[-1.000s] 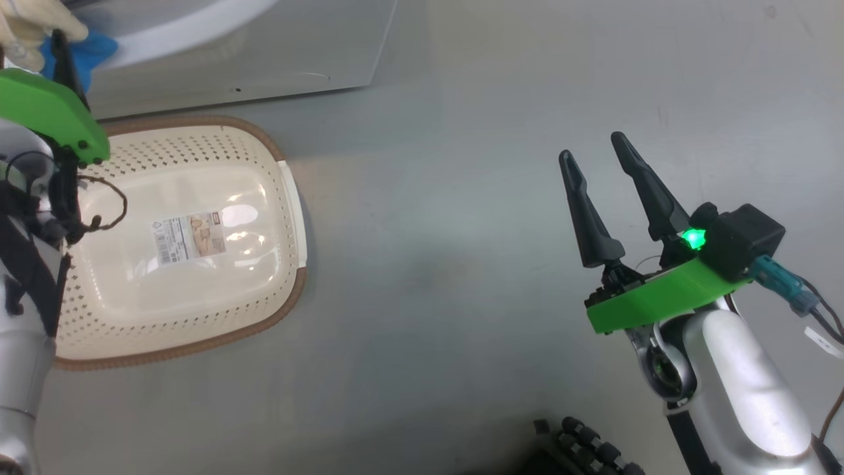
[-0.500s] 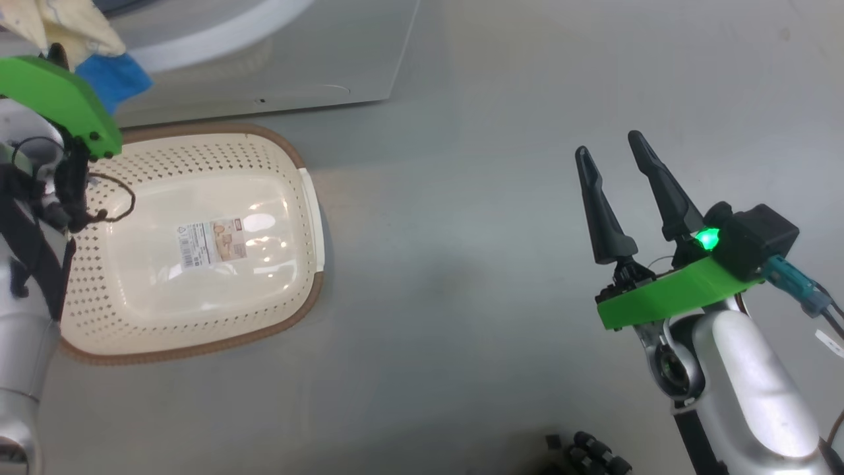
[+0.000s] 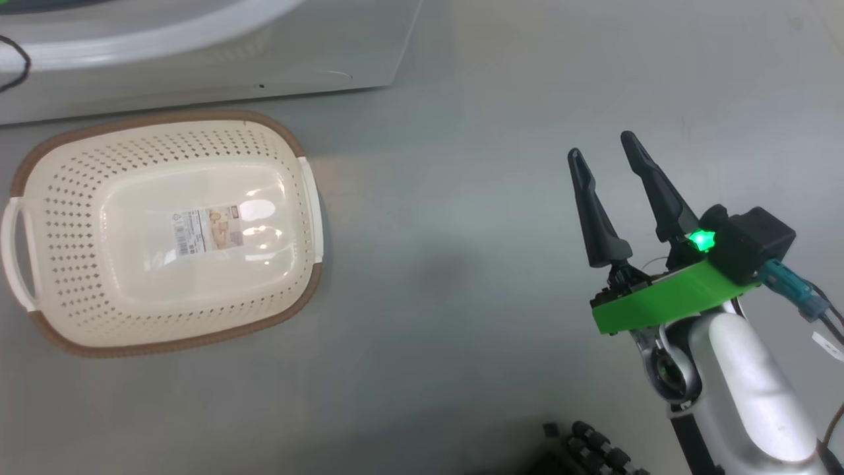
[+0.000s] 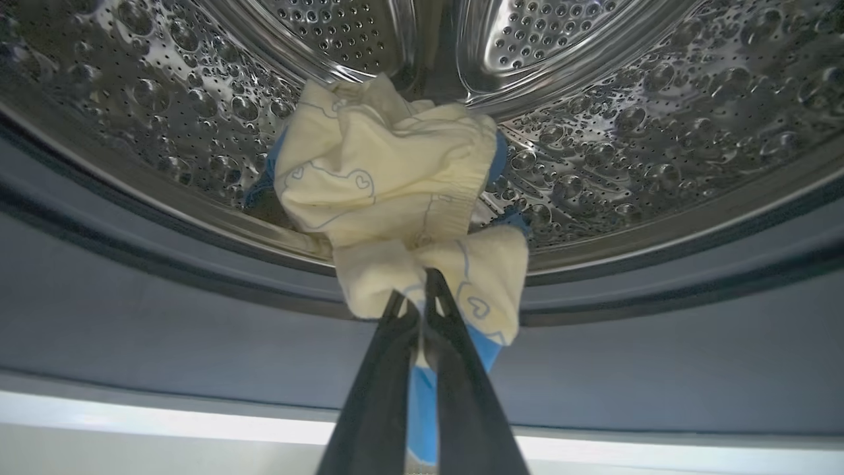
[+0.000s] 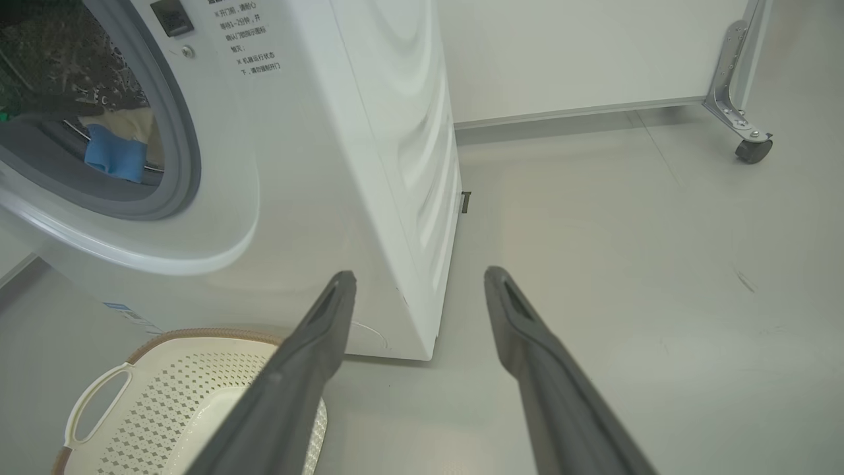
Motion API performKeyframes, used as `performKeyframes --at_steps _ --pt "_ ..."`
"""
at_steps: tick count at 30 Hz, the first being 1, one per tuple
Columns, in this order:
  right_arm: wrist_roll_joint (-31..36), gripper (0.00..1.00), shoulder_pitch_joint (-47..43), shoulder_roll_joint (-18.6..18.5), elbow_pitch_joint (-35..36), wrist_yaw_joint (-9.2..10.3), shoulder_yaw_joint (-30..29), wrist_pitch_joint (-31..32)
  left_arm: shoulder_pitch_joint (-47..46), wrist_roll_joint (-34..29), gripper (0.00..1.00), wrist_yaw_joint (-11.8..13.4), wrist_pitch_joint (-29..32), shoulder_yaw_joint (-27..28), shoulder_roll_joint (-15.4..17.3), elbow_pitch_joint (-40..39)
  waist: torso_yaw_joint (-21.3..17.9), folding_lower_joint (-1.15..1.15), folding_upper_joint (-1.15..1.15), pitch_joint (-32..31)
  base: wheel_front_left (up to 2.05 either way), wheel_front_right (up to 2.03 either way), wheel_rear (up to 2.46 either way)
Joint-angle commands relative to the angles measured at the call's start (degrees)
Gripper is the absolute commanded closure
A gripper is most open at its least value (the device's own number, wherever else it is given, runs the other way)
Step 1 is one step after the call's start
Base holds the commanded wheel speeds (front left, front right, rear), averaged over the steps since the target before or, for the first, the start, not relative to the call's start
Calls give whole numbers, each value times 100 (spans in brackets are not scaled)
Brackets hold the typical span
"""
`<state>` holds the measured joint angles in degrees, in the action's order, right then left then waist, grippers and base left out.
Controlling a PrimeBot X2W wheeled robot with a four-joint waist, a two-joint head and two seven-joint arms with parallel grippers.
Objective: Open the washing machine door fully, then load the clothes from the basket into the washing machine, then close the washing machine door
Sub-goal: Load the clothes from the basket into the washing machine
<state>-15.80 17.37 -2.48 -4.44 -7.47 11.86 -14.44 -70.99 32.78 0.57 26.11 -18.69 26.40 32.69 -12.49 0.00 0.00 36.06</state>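
— The drum (image 4: 659,112) beyond the left jaws?
— Bright perforated steel, dimpled and glossy. The clothes (image 4: 389,178) at their tips are soft matt cloth.
— The basket (image 3: 66,198), left of the right jaws?
— Cream plastic, shiny bottom, paper sticker (image 3: 204,229), on a smooth floor (image 3: 448,297).

The head camera looks steeply down at the floor (image 3: 461,297), taking in the basket (image 3: 72,218), the lower front of the washing machine (image 3: 198,72) and the right pincer (image 3: 600,145). The left wrist camera sits very near the drum (image 4: 626,99) mouth, facing inward along the left pincer (image 4: 414,290). The right wrist camera stands farther back and low, facing the machine's front corner. It shares the basket and that front with the head view.
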Motion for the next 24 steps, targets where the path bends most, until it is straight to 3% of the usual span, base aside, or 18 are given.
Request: performKeyframes --at_steps 1,11,24 --pt "-36 0 -10 -40 184 -2 114 -55 -201 -37 100 28 38 179 320 -185 -103 0 0 113 0 0 0" --pt "-402 0 231 -40 262 -2 400 -56 -955 -372 100 -15 -284 239 885 0 -667 0 0 793 0 0 0" --pt "-872 0 451 -40 372 -2 638 -56 -2104 -1113 100 -385 -2516 172 1458 514 -1347 0 0 1456 0 0 0"
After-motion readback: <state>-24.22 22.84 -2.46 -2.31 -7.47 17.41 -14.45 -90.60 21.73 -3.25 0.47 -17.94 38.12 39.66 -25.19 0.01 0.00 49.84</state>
